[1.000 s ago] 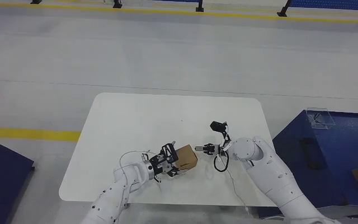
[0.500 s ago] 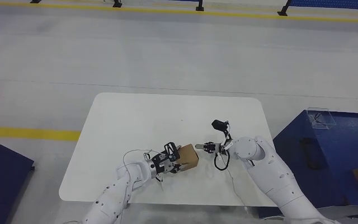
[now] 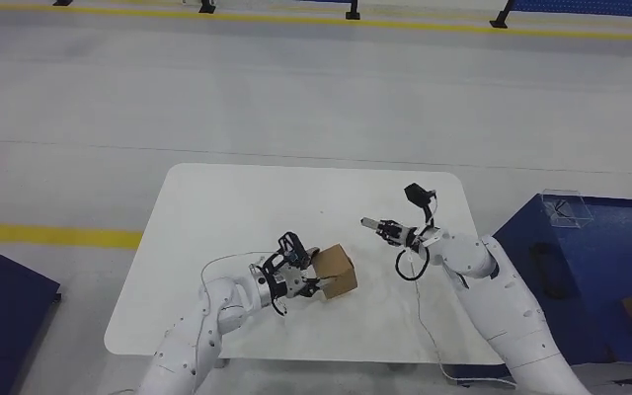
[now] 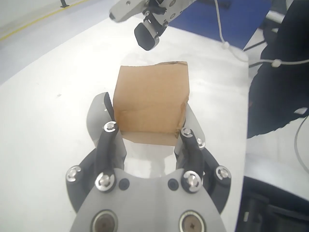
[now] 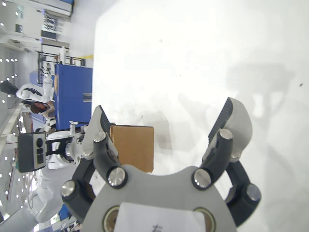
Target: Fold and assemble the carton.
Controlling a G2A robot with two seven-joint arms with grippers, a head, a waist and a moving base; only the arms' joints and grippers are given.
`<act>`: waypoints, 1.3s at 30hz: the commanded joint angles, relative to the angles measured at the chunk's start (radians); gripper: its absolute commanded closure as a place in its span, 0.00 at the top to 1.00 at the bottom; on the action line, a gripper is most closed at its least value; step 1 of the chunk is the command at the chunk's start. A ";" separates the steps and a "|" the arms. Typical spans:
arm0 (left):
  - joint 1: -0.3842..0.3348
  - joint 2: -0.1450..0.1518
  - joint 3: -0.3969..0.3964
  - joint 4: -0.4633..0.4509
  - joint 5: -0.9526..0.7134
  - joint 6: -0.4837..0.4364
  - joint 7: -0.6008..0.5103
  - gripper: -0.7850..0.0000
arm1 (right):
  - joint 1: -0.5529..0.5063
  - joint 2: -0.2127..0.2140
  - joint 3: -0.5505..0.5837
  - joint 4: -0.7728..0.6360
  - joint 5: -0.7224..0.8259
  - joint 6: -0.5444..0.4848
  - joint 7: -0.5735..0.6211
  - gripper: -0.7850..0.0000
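Left wrist view: pinching carton (image 4: 151,83) at its near end with left hand (image 4: 146,102).
Steadying it on surface (image 3: 237,207) near 6 o'clock edge, probably for folding; beyond, at carton's 2 o'clock, right hand (image 3: 373,224) spread wide, hovering apart.

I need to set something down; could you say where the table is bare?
The table is bare across its far half, behind the carton, and its left side. Crowded: front middle, where the left gripper holds the carton, right gripper open nearby.
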 commanded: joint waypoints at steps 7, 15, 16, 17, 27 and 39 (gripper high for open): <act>-0.092 -0.017 0.021 -0.002 -0.753 0.218 -0.682 0.00 | -0.173 0.032 0.177 -0.195 0.005 -0.033 -0.100 1.00; -0.251 -0.051 0.121 0.227 -0.808 0.327 -0.760 0.00 | -0.226 0.034 0.189 -0.214 -0.011 -0.039 -0.111 1.00; -0.267 -0.057 0.133 0.255 -0.808 0.331 -0.751 0.00 | -0.227 0.034 0.190 -0.211 -0.008 -0.040 -0.107 1.00; -0.281 -0.062 0.143 0.283 -0.808 0.335 -0.739 0.02 | -0.228 0.034 0.191 -0.209 -0.007 -0.041 -0.104 1.00; -0.354 -0.062 0.125 0.399 -0.713 0.329 -0.534 1.00 | -0.229 0.036 0.196 -0.213 -0.021 -0.041 -0.081 1.00; 0.026 0.018 0.106 -0.334 -0.004 0.388 -0.123 0.00 | -0.191 0.029 0.161 -0.176 -0.016 -0.019 -0.062 1.00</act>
